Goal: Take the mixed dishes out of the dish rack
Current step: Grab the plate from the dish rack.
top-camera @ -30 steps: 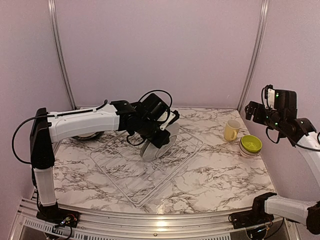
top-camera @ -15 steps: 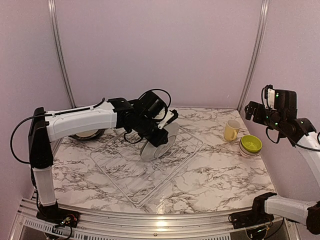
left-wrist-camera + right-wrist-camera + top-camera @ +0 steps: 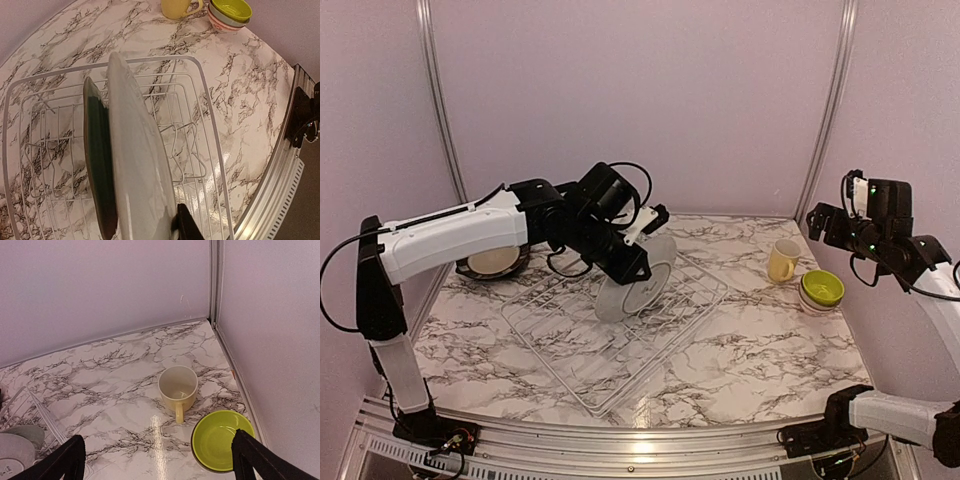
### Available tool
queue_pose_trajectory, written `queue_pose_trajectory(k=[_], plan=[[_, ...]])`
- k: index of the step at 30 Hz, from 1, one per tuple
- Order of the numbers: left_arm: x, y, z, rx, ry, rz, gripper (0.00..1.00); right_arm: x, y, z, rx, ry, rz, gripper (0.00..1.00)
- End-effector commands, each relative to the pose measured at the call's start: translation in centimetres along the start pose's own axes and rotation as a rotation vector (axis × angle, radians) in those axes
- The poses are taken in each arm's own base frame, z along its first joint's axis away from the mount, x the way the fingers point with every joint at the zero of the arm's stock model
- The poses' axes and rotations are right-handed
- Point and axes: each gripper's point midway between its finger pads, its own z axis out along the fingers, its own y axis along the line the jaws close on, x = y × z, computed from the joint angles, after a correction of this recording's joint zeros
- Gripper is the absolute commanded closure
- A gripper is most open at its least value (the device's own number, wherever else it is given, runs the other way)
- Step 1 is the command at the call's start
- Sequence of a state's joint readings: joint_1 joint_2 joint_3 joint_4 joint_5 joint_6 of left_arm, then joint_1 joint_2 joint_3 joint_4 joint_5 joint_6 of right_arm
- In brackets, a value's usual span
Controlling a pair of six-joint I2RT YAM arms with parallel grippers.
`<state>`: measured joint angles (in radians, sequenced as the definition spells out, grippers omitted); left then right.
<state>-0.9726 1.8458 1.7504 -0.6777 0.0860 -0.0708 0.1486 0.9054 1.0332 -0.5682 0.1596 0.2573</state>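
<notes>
My gripper (image 3: 156, 452) hangs spread over the marble table (image 3: 115, 375), one black finger (image 3: 67, 460) in each bottom corner of the frame and nothing between them. Just right of centre a pale yellow mug (image 3: 177, 386) stands upright and empty, its handle pointing toward the bottom edge. A lime-green bowl (image 3: 222, 440) sits at the lower right, near the mug but apart from it. At the lower left a corner of the white wire rack (image 3: 42, 415) shows, with a greyish plate (image 3: 17, 446) (only partly in frame). Lilac walls (image 3: 100, 290) meet at a metal post (image 3: 215, 280), upper right.
</notes>
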Motion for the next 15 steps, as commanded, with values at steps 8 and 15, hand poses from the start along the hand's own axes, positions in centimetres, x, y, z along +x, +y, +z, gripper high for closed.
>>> queue_pose_trajectory(k=[8, 15], plan=[[-7.4, -5.3, -10.4, 0.244, -0.365, -0.03, 1.0, -1.1, 1.0, 0.4, -0.04, -0.018, 0.013, 0.02], [-8.5, -6.4, -16.1, 0.337, -0.564, 0.019, 1.0, -1.0, 1.3, 0.8, -0.053, -0.012, 0.016, 0.01]])
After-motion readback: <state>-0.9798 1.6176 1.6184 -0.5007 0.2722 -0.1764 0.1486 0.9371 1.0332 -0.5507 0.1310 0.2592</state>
